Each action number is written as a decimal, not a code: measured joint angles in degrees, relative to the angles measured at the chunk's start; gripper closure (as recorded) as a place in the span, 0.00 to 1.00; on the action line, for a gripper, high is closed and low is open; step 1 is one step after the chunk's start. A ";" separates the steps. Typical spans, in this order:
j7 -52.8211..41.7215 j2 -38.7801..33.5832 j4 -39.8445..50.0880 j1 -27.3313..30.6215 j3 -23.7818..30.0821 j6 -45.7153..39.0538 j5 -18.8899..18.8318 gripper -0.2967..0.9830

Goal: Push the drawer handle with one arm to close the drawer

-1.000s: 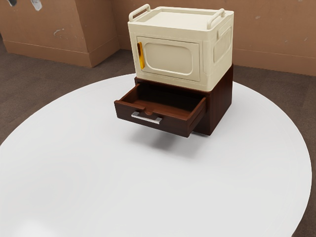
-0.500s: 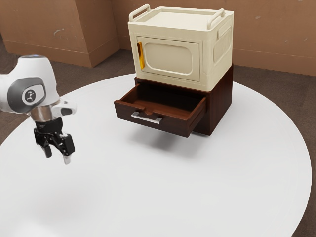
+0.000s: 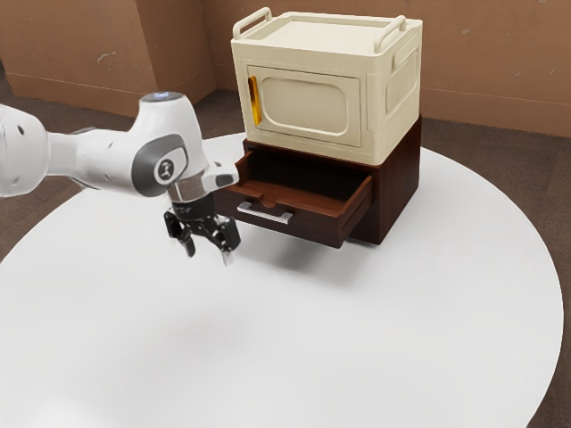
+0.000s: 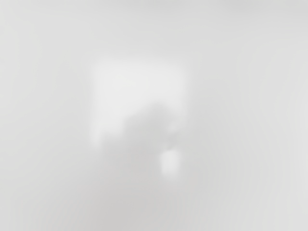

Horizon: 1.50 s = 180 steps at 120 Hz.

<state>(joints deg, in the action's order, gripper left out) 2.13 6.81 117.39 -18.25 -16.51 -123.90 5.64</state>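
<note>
In the exterior view my black gripper (image 3: 208,254) hangs over the white table, its two fingers apart and nothing between them. The dark brown drawer (image 3: 308,223) juts out of its wooden cabinet (image 3: 399,183), pulled well open. On the drawer's front is a silver bar handle (image 3: 265,213), just to the exterior view's right of the gripper and apart from it. My hand covers the drawer's left front corner in the exterior view.
A cream box (image 3: 308,102) with a yellow handle (image 3: 255,100) and two top rails stands on the cabinet. The round white table (image 3: 294,348) carries both; in the wrist view its pale surface (image 4: 231,144) shows shadows. Brown walls (image 3: 486,67) rise behind.
The arm has come in from the exterior view's left and moved rightward, bringing my gripper close to the drawer front. The drawer stands as far out as before.
</note>
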 joint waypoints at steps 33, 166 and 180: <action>1.59 8.33 -11.03 1.14 -0.30 0.08 -1.74 0.73; -8.62 17.65 -22.85 -1.68 0.58 -3.01 -0.39 0.84; -10.27 18.26 -23.74 -1.46 0.60 -3.81 0.46 0.84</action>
<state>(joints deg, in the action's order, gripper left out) -8.14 25.07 93.65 -19.70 -15.91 -127.71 6.09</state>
